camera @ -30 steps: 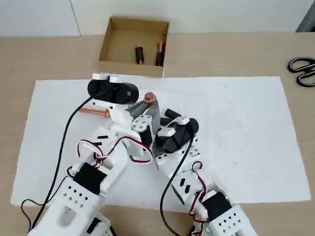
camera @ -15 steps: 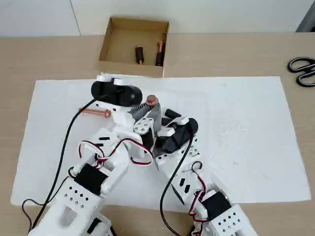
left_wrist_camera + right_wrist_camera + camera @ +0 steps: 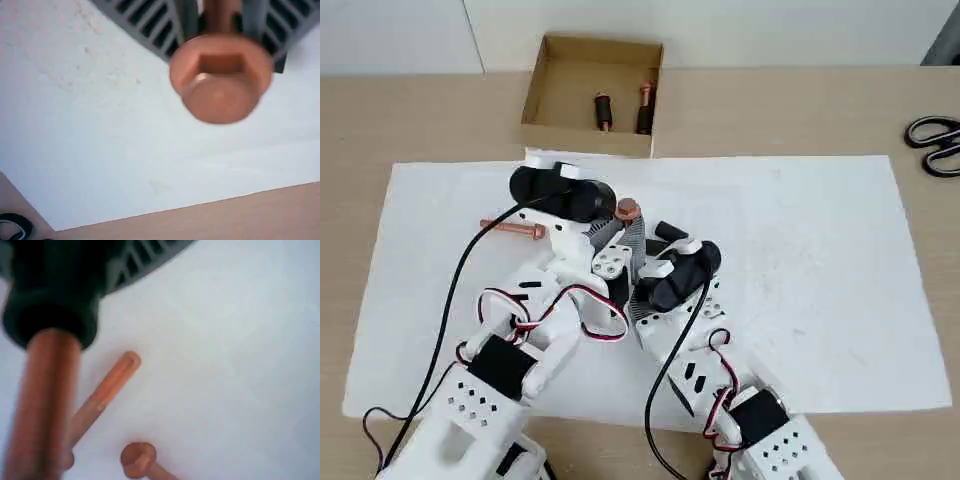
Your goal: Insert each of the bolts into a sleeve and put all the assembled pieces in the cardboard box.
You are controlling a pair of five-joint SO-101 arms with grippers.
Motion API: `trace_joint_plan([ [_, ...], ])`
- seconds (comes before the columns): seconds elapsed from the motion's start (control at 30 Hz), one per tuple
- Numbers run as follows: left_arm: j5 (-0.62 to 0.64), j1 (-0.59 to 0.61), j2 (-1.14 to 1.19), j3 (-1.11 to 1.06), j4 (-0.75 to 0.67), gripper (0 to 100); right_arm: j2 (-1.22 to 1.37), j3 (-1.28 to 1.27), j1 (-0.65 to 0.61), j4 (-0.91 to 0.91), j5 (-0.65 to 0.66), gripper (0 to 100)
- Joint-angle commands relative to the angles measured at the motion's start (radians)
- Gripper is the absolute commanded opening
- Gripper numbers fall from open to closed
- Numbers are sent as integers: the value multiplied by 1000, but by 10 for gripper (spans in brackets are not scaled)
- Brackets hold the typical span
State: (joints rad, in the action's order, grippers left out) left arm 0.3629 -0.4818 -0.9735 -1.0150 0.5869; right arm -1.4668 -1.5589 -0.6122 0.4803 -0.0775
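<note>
A slim copper bolt (image 3: 513, 228) lies flat on the white paper sheet (image 3: 820, 280) toward the tabletop's left edge. Its long axis runs roughly parallel to the far edge, with the thicker end nearest the arms.

Near the far edge, left of the middle, sits the open cardboard box (image 3: 542, 88) with two assembled pieces side by side. Both have their long axes running from the near edge to the far edge. The left assembled piece (image 3: 603, 110) has its black sleeve toward the far edge and its copper end toward the near one. The right assembled piece (image 3: 645, 108) lies the other way round.

Just nearer than the box, over the sheet, the left gripper (image 3: 623, 222) has its grey ribbed jaws clamped on the shaft of a copper flanged bolt with a hexagonal head (image 3: 220, 77). The bolt stands steeply, head uppermost (image 3: 627, 209).

Right beside it, the right gripper (image 3: 642, 245) has its jaws clamped on a black cylindrical sleeve (image 3: 50, 305). A smooth copper shaft (image 3: 45, 400) runs out of the sleeve's open end. On the sheet past the sleeve lie a slanting bare copper rod (image 3: 102, 392) and a round copper bolt head (image 3: 137, 457).

Black-handled scissors (image 3: 935, 145) rest on bare wood at the tabletop's right edge.
</note>
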Motion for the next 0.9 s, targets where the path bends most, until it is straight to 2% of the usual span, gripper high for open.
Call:
trace_joint_plan([
  [0.0, -5, -8, -15, 12, 8, 5, -19, 9, -5, 2, -8, 4],
  [0.6, 11, -32, -15, 10, 11, 5, -19, 9, -4, 1, -8, 4],
  [0.87, 17, -38, -15, 12, 120, 5, -19, 9, -4, 1, -8, 4],
])
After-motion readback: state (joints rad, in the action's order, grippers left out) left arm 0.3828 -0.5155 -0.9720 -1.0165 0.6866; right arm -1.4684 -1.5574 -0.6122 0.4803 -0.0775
